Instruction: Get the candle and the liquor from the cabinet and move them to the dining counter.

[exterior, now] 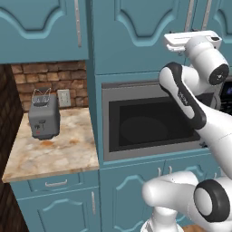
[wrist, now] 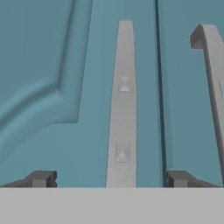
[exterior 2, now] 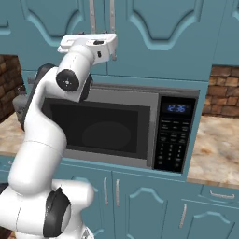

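Gripper (wrist: 111, 179): spread wide, holding nothing; in the hand view its two dark tips are seen on either side of the left door's handle, which lies in the gap between them, not yet pinched.
Handle (wrist: 122, 109): a long silver bar, upright on the left cabinet door, just left of the door seam; whether the tips touch it cannot be told.
Second handle (wrist: 214, 78): a like bar on the right door, just right of the seam, apart from the gripper.
Cabinet (exterior 2: 154, 37): the upper teal unit with arched panels, directly above the microwave; both doors are seen shut, the seam between them closed.
Hand: in the right base view it is held level at the foot of the cabinet doors, just above the microwave's top edge.
Candle and liquor: not to be seen; they are judged to be behind the shut cabinet doors.
Microwave (exterior 2: 116, 126): built in under the cabinet, door shut, clock lit.
Toaster (exterior: 44, 118): on the small marble worktop (exterior: 59, 154), well left of the cabinet, no part of the task.
Done: the gripper is lined up on the handle, as it appears.
Left: nearly all of it. The handle is to be gripped, the door pulled open, each of the two things taken out and carried to the dining worktop.
Step in hand: judged to be the closing on the handle.
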